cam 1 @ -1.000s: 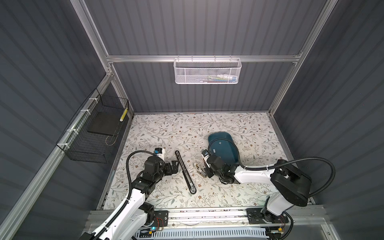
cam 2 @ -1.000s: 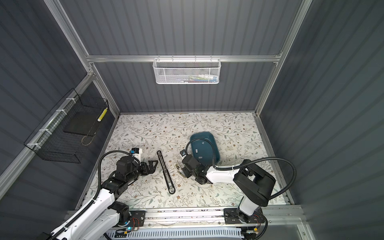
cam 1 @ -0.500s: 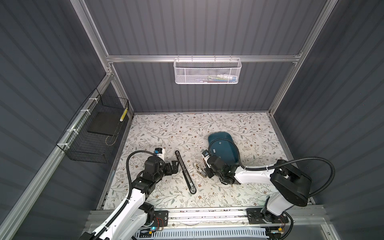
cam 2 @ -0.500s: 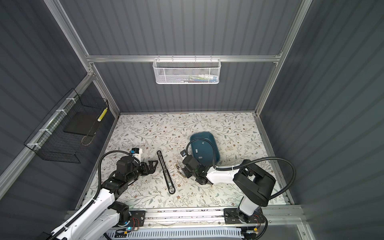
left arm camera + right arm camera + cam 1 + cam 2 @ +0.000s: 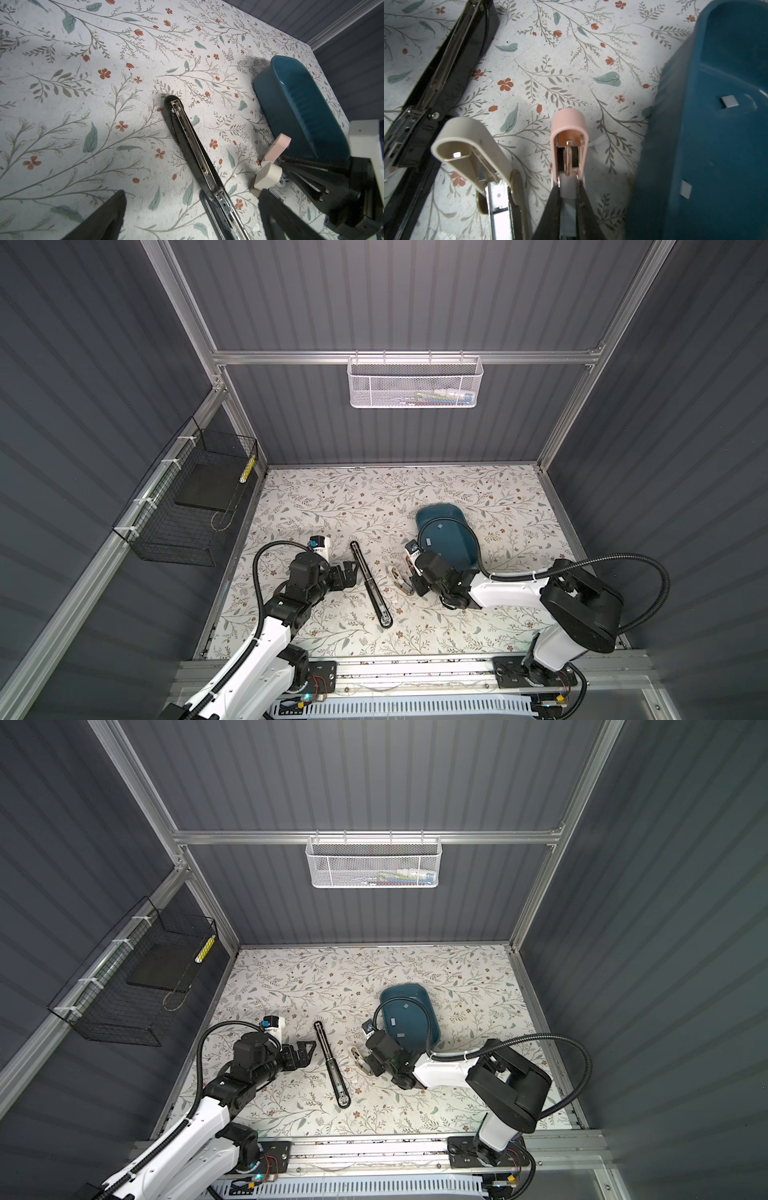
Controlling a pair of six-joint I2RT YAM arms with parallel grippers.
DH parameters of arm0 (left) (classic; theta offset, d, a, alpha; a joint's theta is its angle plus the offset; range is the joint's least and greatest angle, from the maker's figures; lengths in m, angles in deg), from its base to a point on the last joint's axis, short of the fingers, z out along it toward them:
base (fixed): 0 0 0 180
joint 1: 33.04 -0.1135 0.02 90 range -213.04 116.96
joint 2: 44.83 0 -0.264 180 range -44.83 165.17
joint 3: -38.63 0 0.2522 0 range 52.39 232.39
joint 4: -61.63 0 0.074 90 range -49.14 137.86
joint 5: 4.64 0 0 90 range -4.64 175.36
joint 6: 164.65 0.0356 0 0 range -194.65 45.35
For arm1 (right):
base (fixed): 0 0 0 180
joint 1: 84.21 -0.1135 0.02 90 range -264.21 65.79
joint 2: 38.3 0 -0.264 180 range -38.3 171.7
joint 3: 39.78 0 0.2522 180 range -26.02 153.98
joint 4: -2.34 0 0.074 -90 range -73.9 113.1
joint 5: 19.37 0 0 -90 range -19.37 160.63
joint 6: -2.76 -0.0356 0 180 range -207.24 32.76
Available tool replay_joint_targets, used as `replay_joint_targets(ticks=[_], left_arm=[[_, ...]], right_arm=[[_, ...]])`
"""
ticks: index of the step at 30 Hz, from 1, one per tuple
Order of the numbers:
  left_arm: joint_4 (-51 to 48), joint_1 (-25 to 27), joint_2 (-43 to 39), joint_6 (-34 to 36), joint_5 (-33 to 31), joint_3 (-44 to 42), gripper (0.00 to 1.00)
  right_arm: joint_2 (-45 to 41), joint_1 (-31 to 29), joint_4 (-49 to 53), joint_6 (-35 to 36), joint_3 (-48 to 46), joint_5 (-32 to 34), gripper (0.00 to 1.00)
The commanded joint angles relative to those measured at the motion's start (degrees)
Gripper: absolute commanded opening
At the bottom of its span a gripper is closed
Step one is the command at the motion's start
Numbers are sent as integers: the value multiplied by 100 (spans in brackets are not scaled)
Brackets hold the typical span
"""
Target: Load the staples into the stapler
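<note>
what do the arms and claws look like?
Left arm and right arm: white links, black joints, a black ribbed hose looping off each. Left claw and right claw: black, tapered. White camera box with blue patch at each wrist.

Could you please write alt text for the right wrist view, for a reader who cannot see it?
The right gripper is shut on an opened pink stapler over a floral table. An opened beige stapler and long black stapler lie beside it; opposite, a blue tray holds two staple strips.
</note>
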Motion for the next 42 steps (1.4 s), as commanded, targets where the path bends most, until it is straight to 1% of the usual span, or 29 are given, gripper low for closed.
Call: replay_joint_targets(ticks=[1, 10, 19, 32, 42], left_arm=[[66, -19, 14, -47, 92, 49, 99], [59, -15, 14, -46, 92, 53, 99], [59, -14, 5, -48, 94, 47, 99], [66, -14, 98, -45, 83, 74, 99], [59, -14, 123, -49, 81, 86, 99]], right_arm=[[-44, 27, -56, -21, -70, 48, 9], [-25, 36, -91, -2, -96, 60, 9], [-394, 39, -21, 138, -161, 97, 9], [-72, 71, -227, 94, -192, 28, 8], [-1, 81, -340, -11, -255, -72, 8]])
